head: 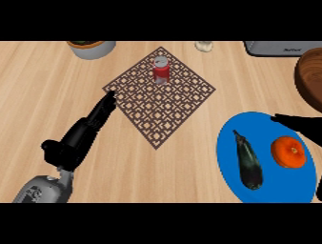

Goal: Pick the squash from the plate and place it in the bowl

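Squash (289,152), round & orange, sits on blue plate (228,157) at right, next to a dark eggplant (248,160). Right hand (320,136) hovers over plate's right edge, just right of the squash, fingers spread wide, holding nothing; clearly the nearer hand. Squash has no obvious long axis, so approach angle matters little. Wooden bowl (318,81) lies just beyond plate, toward top right. Left hand (97,119) rests open w/ straight fingers at patterned mat (160,97) edge on bench (37,95), well apart.

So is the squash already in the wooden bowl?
No, the orange squash lies on the blue plate beside the eggplant; the wooden bowl is apart.
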You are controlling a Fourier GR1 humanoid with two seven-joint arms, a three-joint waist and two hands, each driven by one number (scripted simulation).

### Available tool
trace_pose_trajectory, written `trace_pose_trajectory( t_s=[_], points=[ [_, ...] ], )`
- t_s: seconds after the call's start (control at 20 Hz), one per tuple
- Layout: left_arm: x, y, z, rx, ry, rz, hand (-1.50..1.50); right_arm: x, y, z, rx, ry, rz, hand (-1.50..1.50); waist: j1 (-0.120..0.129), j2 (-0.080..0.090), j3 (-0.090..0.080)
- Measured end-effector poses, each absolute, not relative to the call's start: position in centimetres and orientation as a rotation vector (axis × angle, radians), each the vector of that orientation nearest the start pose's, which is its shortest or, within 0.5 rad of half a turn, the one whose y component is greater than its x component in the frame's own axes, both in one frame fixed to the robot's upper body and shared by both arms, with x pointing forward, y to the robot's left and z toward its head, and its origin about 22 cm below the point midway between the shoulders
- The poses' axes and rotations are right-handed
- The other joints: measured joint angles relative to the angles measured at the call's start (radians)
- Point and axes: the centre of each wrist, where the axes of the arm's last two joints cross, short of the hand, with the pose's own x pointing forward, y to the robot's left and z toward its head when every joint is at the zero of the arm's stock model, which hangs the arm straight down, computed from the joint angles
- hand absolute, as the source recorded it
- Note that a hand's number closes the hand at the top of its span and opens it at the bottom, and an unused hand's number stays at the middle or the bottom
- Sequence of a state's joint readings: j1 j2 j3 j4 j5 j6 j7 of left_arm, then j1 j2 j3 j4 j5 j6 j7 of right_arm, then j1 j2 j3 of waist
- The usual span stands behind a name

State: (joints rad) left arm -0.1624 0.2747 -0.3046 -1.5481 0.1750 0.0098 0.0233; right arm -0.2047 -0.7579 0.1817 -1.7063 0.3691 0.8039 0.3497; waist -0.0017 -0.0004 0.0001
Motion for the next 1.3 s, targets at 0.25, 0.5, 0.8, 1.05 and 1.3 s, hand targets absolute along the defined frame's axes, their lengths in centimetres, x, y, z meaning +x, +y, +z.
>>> trace_pose_trajectory(
  t_s=[0.25,0.5,0.8,1.05,1.3],
  points=[
    [26.4,20.2,3.6,-0.169,-1.584,-0.376,0.00,26.9,-31.0,12.8,-0.575,-0.853,1.473,-1.50,0.001,0.000,0.000],
    [26.4,19.5,3.4,-0.171,-1.583,-0.374,0.00,26.6,-31.7,11.7,-0.627,-0.853,1.455,-1.50,0.001,0.000,0.000],
    [26.4,20.6,3.8,-0.171,-1.589,-0.376,0.00,27.3,-32.8,9.1,-0.632,-0.811,1.446,-1.50,0.004,0.001,0.000],
    [26.8,20.6,3.6,-0.166,-1.589,-0.377,0.00,28.1,-33.1,7.2,-0.624,-0.797,1.442,-1.50,0.004,0.001,0.000],
    [25.8,20.2,3.4,-0.168,-1.590,-0.380,0.00,28.4,-33.8,6.3,-0.601,-0.819,1.431,1.50,0.004,0.001,0.000]
  ],
)
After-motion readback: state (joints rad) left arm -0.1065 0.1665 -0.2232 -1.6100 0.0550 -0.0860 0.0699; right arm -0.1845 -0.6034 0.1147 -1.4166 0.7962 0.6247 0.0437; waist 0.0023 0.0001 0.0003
